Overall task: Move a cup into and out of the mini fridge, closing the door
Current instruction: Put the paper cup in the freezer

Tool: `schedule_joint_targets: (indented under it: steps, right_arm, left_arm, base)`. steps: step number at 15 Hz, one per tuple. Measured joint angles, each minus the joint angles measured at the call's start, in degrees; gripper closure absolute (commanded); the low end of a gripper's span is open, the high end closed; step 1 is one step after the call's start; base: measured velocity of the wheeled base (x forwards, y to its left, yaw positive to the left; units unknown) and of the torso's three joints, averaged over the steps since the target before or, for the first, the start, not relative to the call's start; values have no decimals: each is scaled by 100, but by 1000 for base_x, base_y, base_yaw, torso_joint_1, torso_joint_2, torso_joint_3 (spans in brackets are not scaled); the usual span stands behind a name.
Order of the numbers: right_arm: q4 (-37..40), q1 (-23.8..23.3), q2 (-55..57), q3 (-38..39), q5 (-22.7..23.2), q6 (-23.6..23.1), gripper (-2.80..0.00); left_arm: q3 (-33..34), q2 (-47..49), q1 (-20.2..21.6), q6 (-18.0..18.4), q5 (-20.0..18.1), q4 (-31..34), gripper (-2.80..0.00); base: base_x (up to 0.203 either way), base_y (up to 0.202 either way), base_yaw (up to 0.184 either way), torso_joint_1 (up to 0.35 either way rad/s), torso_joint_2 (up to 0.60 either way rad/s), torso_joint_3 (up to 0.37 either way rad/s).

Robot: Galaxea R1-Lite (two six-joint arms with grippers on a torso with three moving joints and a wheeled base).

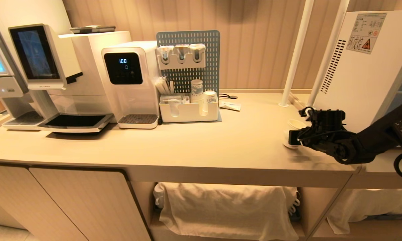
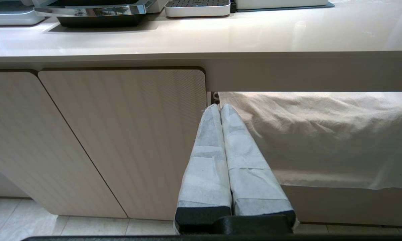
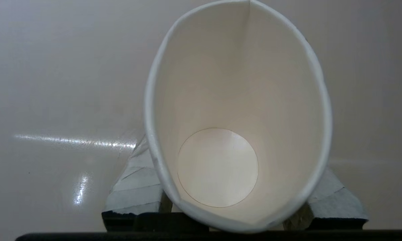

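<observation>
right gripper [image 3: 236, 204] is squeezing in on the cup [image 3: 237, 110], a finger on each side and the rim pinched oval, though i can't say the grip is firm. the cup [image 1: 293, 133] is empty and stands on the counter [image 1: 201, 144] just beside the fridge [image 1: 361, 67], so putting it in, taking it out and shutting the door all look left to do. left gripper [image 2: 220, 107] is parked shut below the counter edge.

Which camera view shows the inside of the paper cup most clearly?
The right wrist view: it looks straight into the cup, showing its empty inside and round bottom between the right gripper fingers. The head view shows the cup only small, on the counter. The left wrist view does not show it.
</observation>
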Motion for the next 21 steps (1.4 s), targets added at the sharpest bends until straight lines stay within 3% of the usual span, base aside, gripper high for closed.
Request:
schedule_joint_targets:
  steps: [6, 13, 21]
  right_arm:
    - [647, 0, -659, 124, -22, -375, 0]
    - [3252, -5, -2874, 582, -206, -825, 0]
    - [4871, 205, -7432, 3180, -407, -815, 0]
  left_arm:
    - [0, 0, 2, -2, -4, 0, 0]
    - [0, 0, 5, 0, 0, 0, 0]
    - [0, 0, 0, 0, -2, 0, 0]
  base:
    - [0, 0, 0, 0, 0, 0]
    - [0, 0, 0, 0, 0, 0]
    - [0, 0, 0, 0, 0, 0]
